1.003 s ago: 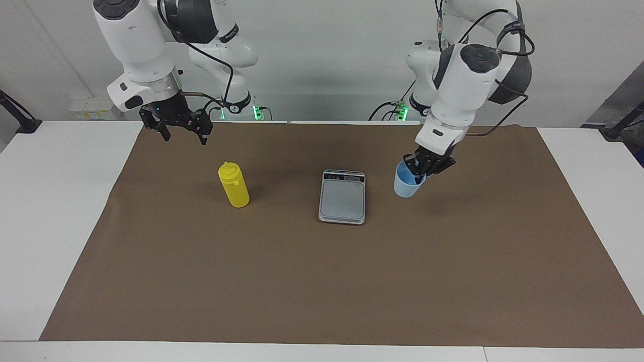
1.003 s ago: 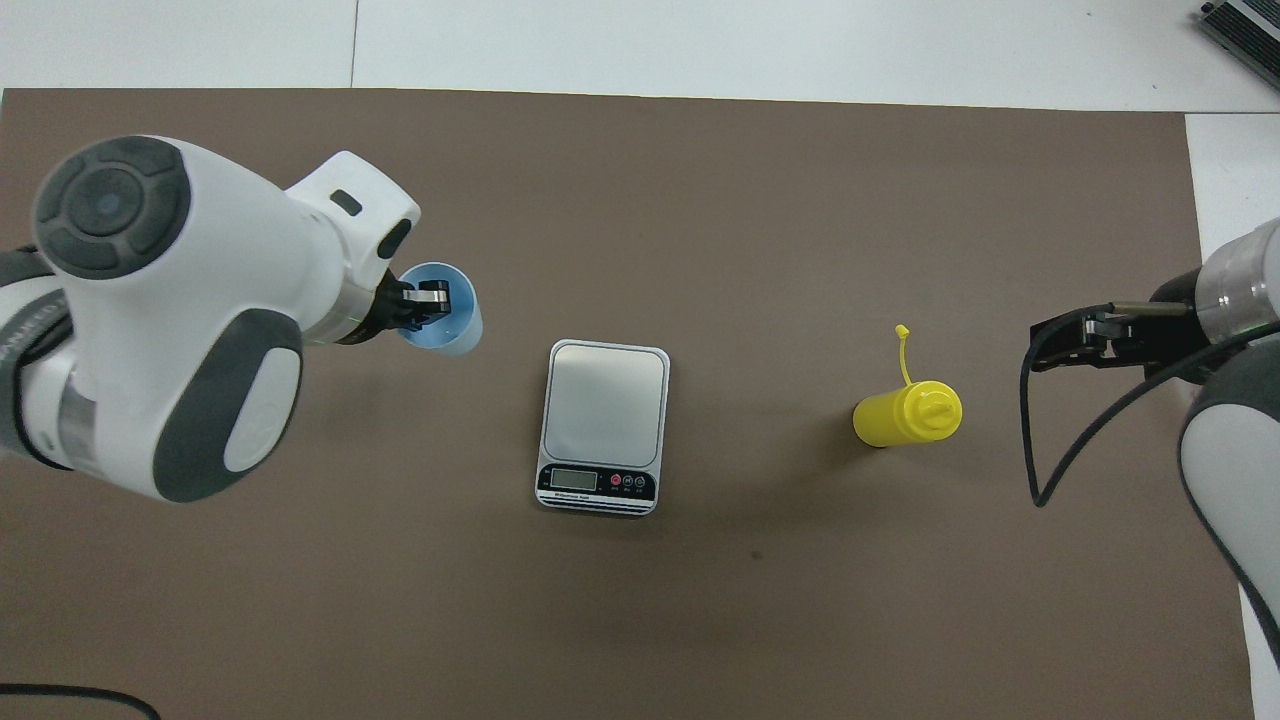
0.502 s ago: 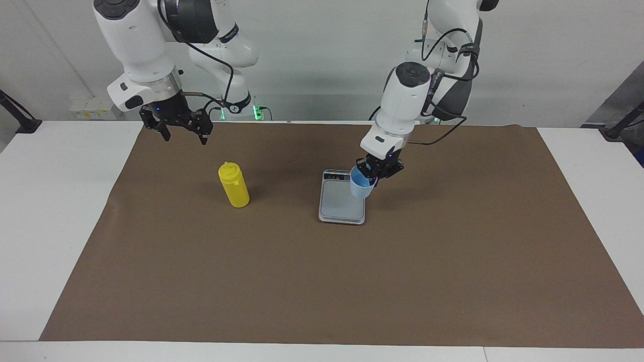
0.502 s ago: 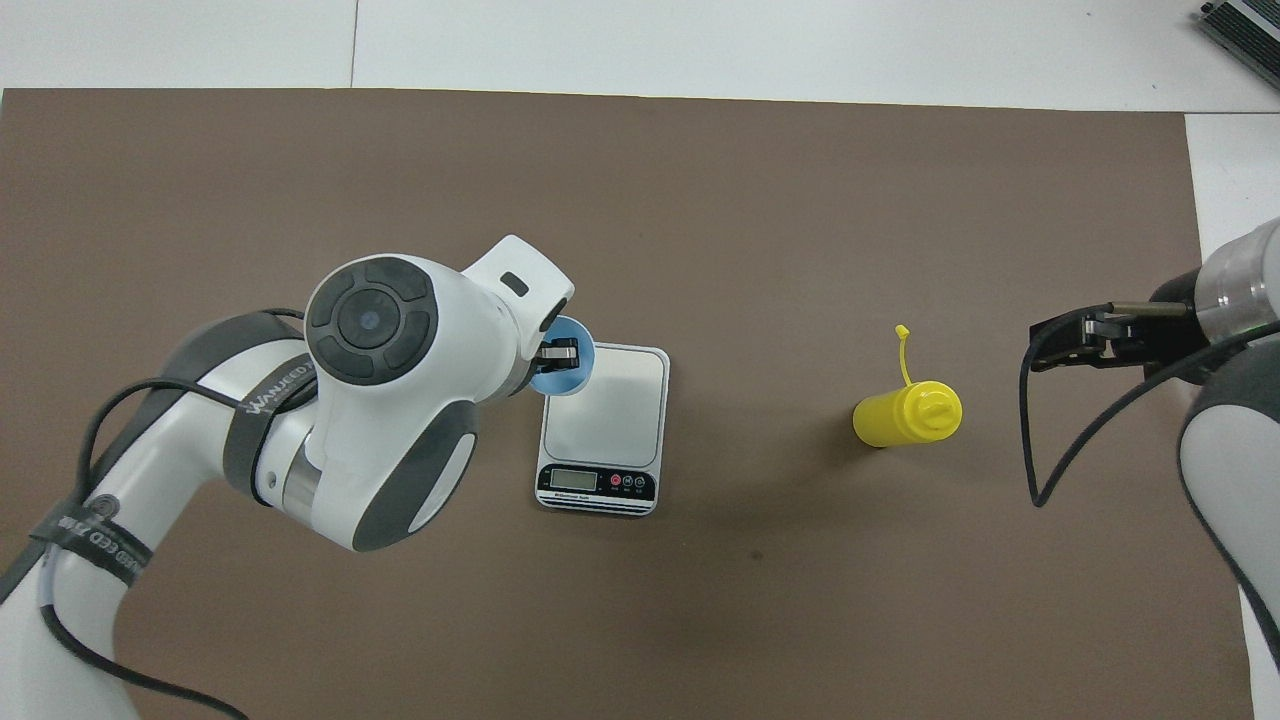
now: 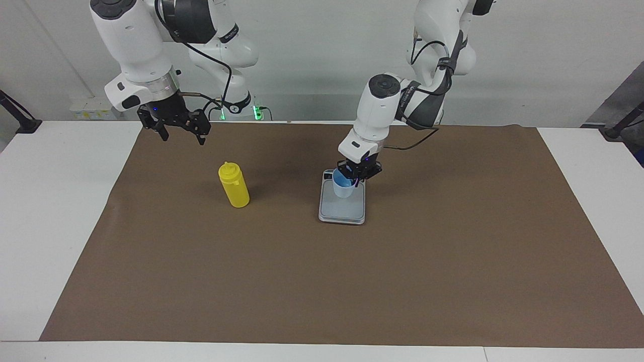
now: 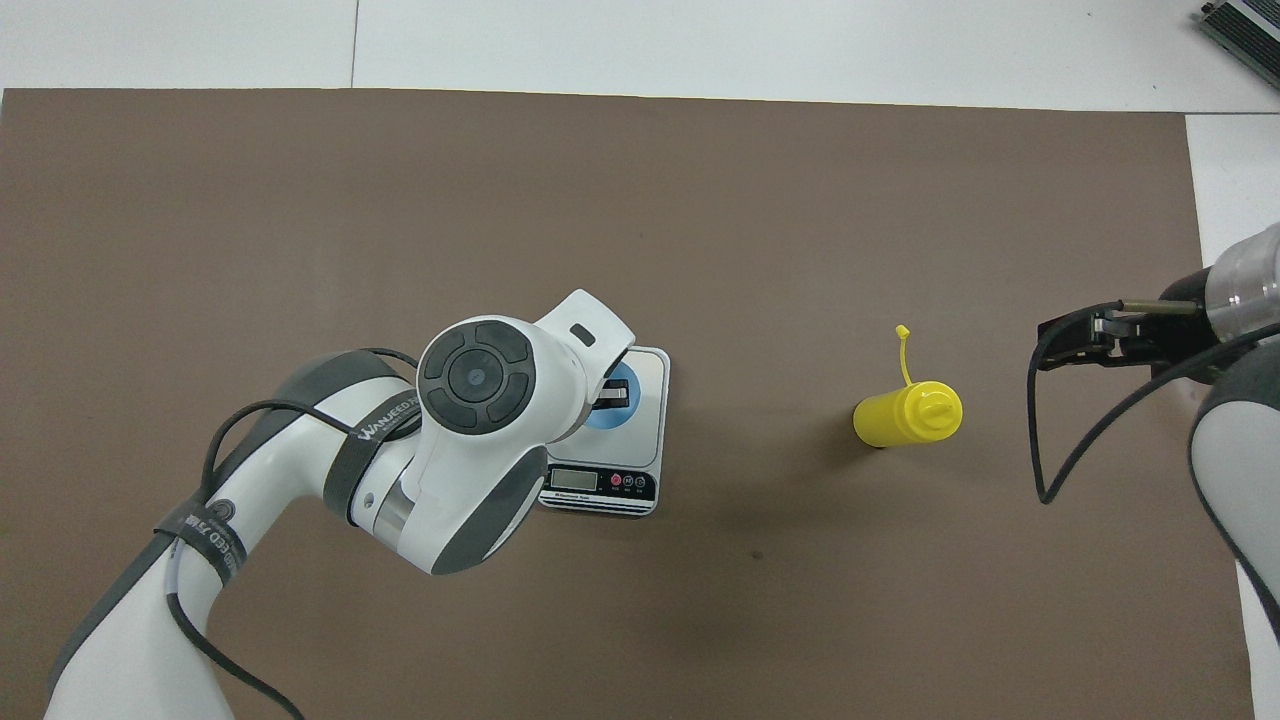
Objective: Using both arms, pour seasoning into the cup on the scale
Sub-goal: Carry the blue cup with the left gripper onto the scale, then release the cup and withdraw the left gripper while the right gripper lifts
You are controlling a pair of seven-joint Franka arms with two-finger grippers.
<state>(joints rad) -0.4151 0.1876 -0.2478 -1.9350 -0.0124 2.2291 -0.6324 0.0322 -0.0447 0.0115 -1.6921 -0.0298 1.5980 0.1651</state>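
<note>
The left gripper (image 5: 356, 173) pinches the cup (image 5: 342, 187) by its rim over the scale (image 5: 342, 211) (placing step); next, release, while the right gripper (image 5: 175, 126), open, waits near the seasoning (image 5: 234, 185).

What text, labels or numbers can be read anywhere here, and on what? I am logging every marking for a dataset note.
"WANJEED": on the grey band round the left arm, overhead view; the letters after it are hidden.
A round logo on the same arm's lower band: too blurred to read.
The scale display and button labels: too small to read.
The seasoning and the cup: no print visible.
</note>
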